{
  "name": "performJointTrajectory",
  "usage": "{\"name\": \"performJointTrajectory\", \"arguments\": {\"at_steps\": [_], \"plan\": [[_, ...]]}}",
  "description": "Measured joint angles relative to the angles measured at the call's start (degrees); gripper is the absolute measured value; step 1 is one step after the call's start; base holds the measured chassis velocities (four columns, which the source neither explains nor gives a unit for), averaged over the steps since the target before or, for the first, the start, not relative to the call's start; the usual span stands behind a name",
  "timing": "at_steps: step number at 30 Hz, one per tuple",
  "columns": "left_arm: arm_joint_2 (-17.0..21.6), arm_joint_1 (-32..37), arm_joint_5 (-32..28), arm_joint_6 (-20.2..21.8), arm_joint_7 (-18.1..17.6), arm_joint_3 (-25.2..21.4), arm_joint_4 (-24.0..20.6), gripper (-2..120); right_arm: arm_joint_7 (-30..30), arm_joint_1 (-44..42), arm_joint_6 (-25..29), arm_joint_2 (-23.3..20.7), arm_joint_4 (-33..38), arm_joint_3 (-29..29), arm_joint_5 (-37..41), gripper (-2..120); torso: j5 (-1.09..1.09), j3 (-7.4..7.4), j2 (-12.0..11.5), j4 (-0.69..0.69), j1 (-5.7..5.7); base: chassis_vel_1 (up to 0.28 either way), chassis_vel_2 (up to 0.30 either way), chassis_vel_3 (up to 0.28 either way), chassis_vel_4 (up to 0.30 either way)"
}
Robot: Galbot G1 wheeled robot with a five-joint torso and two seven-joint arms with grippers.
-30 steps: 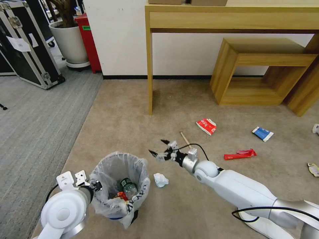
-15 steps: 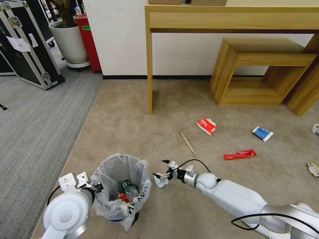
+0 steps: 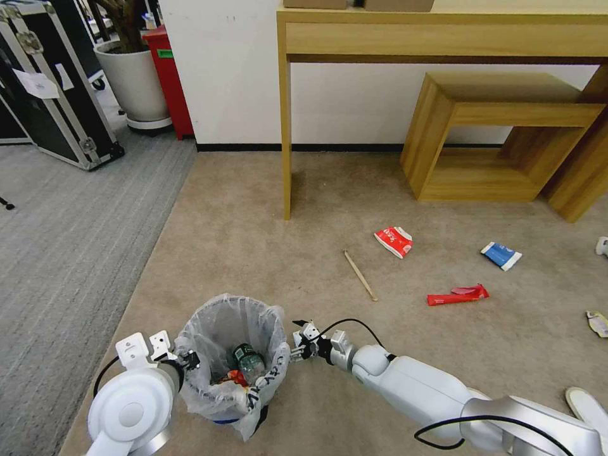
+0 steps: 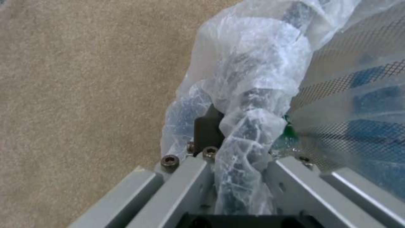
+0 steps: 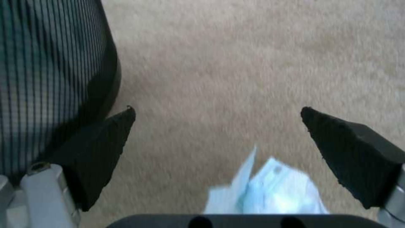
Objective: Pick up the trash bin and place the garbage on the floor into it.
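Holding the small black trash bin [image 3: 229, 354] by its crinkly bag-lined rim: left hand [image 3: 183, 360], clenched. Right hand [image 3: 297, 345]: spread over crumpled white paper [image 5: 270, 193] beside it. Binned: bottle. On beige carpet [image 3: 253, 240]: stick, carton, packet, wrapper.

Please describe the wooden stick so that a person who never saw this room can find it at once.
Start at the front leg of the long light-wood table and move toward the robot over the beige carpet floor. The thin pale wooden stick lies there, left of the red-white carton. It is the one bare, unprinted piece among the coloured wrappers.
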Motion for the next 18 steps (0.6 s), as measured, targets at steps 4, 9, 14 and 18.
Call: {"name": "performJointTrajectory", "arguments": {"at_steps": [4, 9, 14, 18], "plan": [[0.0, -0.4, -0.1, 0.0, 0.0, 0.1, 0.2, 0, 0.2, -0.3, 0.6, 0.7, -1.7, 0.0, -0.9, 100, 0.01, 0.0, 0.0, 0.0, 0.0, 0.0, 0.0, 0.0, 0.0], [-0.1, -0.6, -0.1, 0.0, 0.1, 0.3, 0.5, 0, 0.3, -0.7, 1.3, 2.5, -4.6, 0.0, -1.7, 100, 0.01, 0.0, 0.0, 0.01, 0.0, 0.0, 0.0, 0.0, 0.0], [-0.3, -0.6, 0.0, 0.0, 0.2, 0.4, 0.7, 0, 0.3, -0.7, 1.9, 3.8, -7.0, 0.1, -2.1, 100, 0.01, 0.0, 0.0, 0.01, 0.0, 0.0, 0.0, 0.0, 0.0], [-0.3, -0.6, 0.0, 0.0, 0.3, 0.4, 0.7, 0, 0.3, -0.7, 2.4, 4.4, -8.7, 0.3, -2.3, 100, 0.01, 0.0, 0.0, 0.01, 0.0, 0.0, 0.0, 0.0, 0.0]]}}
